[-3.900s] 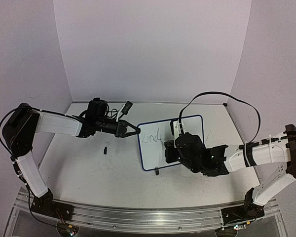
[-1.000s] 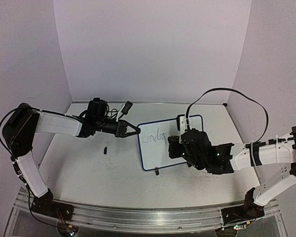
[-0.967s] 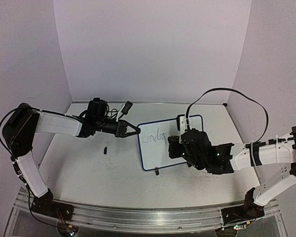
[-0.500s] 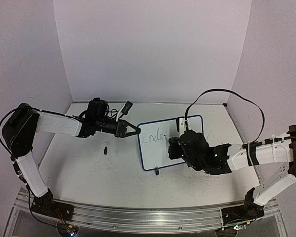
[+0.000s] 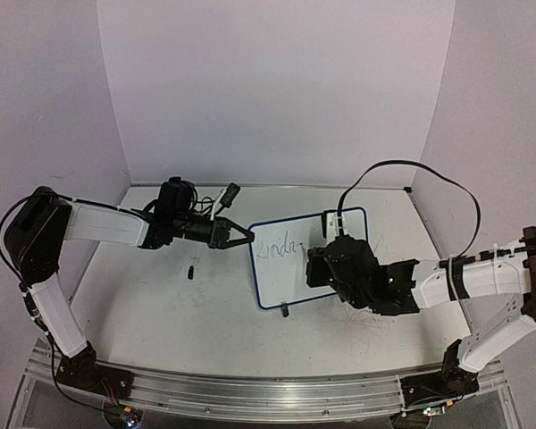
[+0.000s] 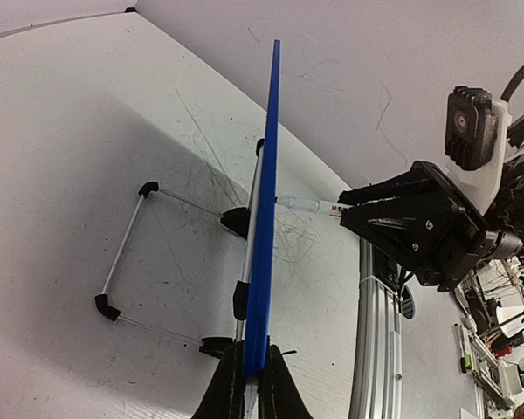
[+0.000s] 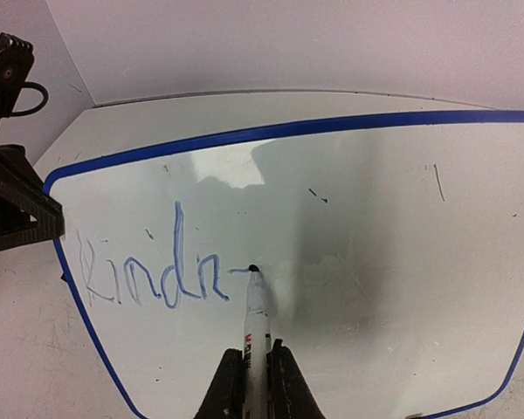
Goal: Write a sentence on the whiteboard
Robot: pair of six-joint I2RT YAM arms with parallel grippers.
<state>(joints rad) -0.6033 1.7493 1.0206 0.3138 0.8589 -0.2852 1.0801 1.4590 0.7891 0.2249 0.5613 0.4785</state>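
Note:
The whiteboard stands tilted on the table with its blue frame; its white face fills the right wrist view. My left gripper is shut on its left edge, and in the left wrist view the jaws pinch the blue rim. My right gripper is shut on a white marker. The marker's dark tip touches the board. The sentence reads "Kindn" in blue, with a short stroke running to the tip. From the top, the right gripper covers the board's middle.
A small black cap lies on the table left of the board. A black clip foot sticks out at the board's near edge. A wire stand props the board from behind. The right arm's cable loops above the board.
The writing has grown from "Kind" to "Kindn" plus a short stroke. The right gripper with the marker has shifted right along the board. The left arm has not moved.

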